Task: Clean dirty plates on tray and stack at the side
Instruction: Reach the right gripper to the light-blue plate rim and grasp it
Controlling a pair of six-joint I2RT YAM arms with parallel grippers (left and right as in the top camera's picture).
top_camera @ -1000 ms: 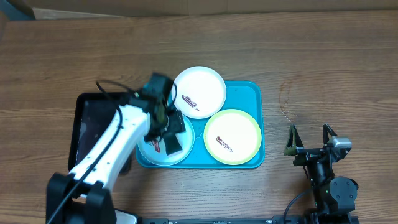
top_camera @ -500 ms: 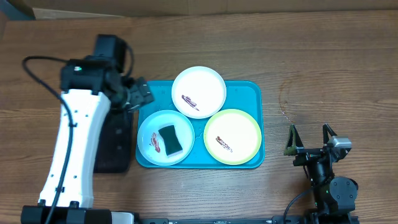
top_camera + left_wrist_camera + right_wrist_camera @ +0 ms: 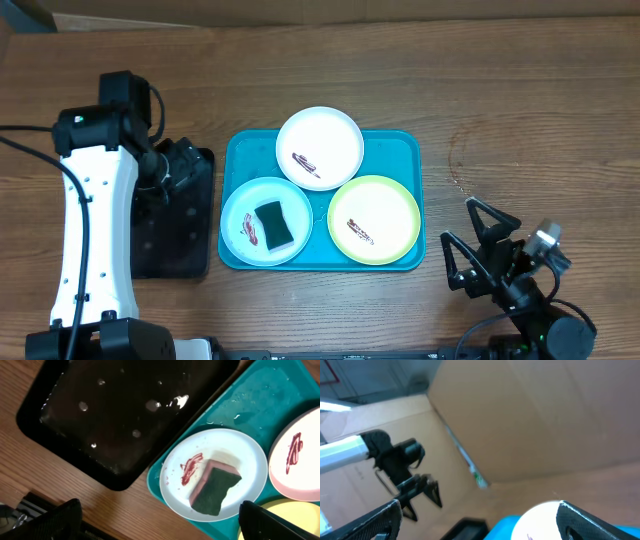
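The turquoise tray (image 3: pixel 395 150) holds three smeared plates: a white one (image 3: pixel 320 148) at the back, a light blue one (image 3: pixel 245 205) front left and a yellow-green one (image 3: pixel 374 219) front right. On the light blue plate (image 3: pixel 240 455) a green sponge (image 3: pixel 271 223) lies loose beside a red smear (image 3: pixel 191 467). My left gripper (image 3: pixel 185 168) hangs open and empty over the black tray, left of the plates. To the right of the turquoise tray, my right gripper (image 3: pixel 457 220) is open, empty and angled toward it. The white plate (image 3: pixel 545 520) shows between its fingers.
A wet black tray (image 3: pixel 170 220) lies against the left side of the turquoise tray; it is also in the left wrist view (image 3: pixel 125 410). Bare wooden table (image 3: pixel 520 110) lies behind and to the right of the trays. A cardboard wall (image 3: pixel 545 415) stands at the back.
My left gripper let go of the sponge on the light blue plate and swung left over the black tray. My right arm has turned and tilted toward the turquoise tray.
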